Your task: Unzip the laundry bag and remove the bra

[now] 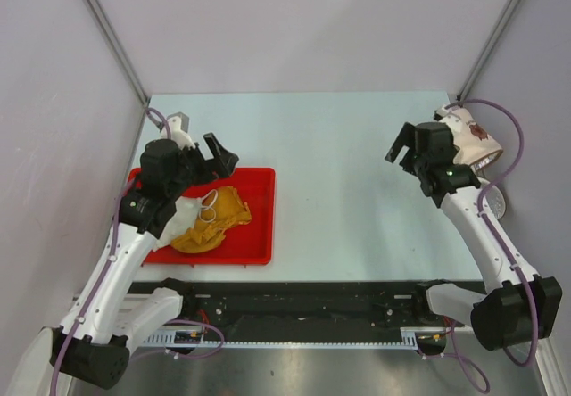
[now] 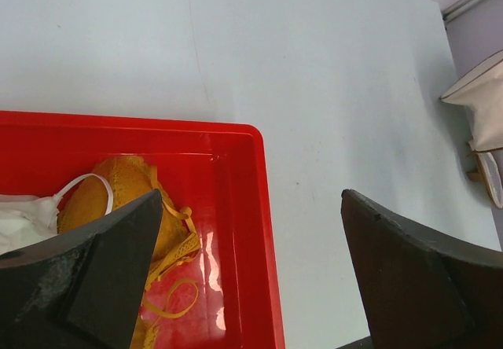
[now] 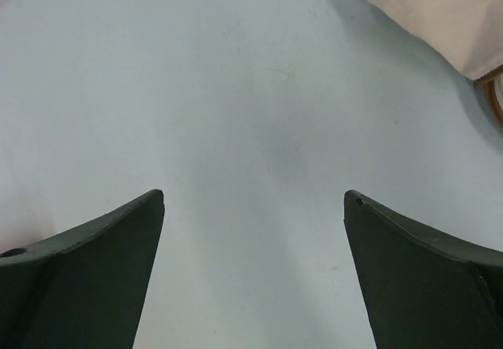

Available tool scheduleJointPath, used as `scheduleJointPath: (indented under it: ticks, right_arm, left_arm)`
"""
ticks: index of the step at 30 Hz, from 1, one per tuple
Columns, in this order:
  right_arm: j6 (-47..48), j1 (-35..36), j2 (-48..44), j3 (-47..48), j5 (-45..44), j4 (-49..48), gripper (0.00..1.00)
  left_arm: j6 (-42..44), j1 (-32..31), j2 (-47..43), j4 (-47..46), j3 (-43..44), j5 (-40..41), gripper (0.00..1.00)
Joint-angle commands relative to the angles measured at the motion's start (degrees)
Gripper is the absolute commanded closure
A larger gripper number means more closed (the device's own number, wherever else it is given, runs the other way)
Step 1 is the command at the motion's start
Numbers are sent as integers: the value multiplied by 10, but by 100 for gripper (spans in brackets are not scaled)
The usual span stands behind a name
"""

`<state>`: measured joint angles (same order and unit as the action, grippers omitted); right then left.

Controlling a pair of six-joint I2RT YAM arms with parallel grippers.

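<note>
— What lies nearest you?
— The bra (image 1: 221, 219), a yellow heap in the red tray (image 1: 257, 235) on my left. Pale straps loop on top of it, and white cloth (image 1: 189, 210) lies at its left.
— Your left gripper?
— My left gripper (image 1: 220, 156) hangs above the tray's far edge, jaws spread, holding nothing.
— The right?
— My right gripper (image 1: 401, 153) hovers over the table (image 1: 339, 173), jaws wide apart, empty.
— And the bag?
— The bag (image 1: 471, 142) sits at the far right, just behind my right wrist and well apart from the tray. I cannot tell whether its zip is open.
</note>
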<state>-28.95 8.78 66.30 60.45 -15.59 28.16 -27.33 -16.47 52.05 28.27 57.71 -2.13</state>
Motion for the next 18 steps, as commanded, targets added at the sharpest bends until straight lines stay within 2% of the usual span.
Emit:
scheduleJointPath:
  ticks: [1, 8, 14, 18]
  right_arm:
    - [28, 81, 2, 10, -129, 90, 0]
    - [24, 151, -9, -25, -149, 103, 0]
    - [28, 151, -18, -38, -162, 90, 0]
    - [28, 153, -17, -42, -139, 69, 0]
  left_arm:
    - [21, -4, -20, -32, -18, -29, 0]
    - [28, -4, -28, -32, -30, -26, 0]
    - [25, -4, -36, -38, -45, -21, 0]
    - [24, -4, -38, -35, -49, -17, 0]
